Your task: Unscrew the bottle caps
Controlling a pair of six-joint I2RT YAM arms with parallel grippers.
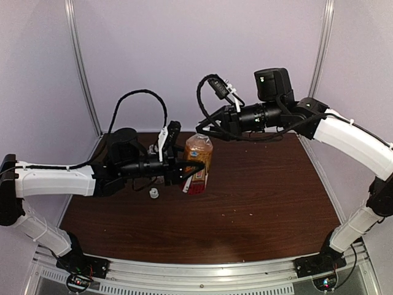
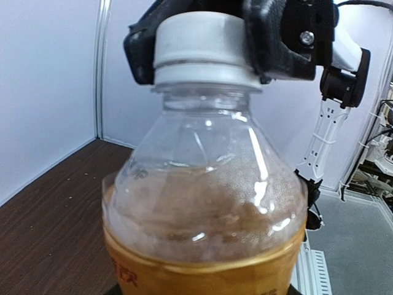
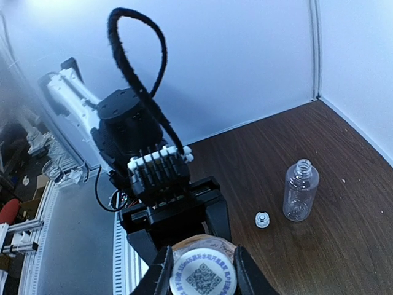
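Bottle cap (image 2: 206,46) clamped between right end effector (image 3: 202,273) fingers.

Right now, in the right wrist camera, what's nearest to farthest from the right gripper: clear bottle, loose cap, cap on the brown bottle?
1. Cap on the brown bottle: between the right gripper fingers.
2. Loose cap: lying on the table, apart.
3. Clear bottle: standing just past the loose cap.

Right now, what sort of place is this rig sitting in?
Probably a lab test cell: left arm and right arm bolted to an aluminium rail at a wood-grain table, plain panel walls closing it in, an amber bottle held between the arms.
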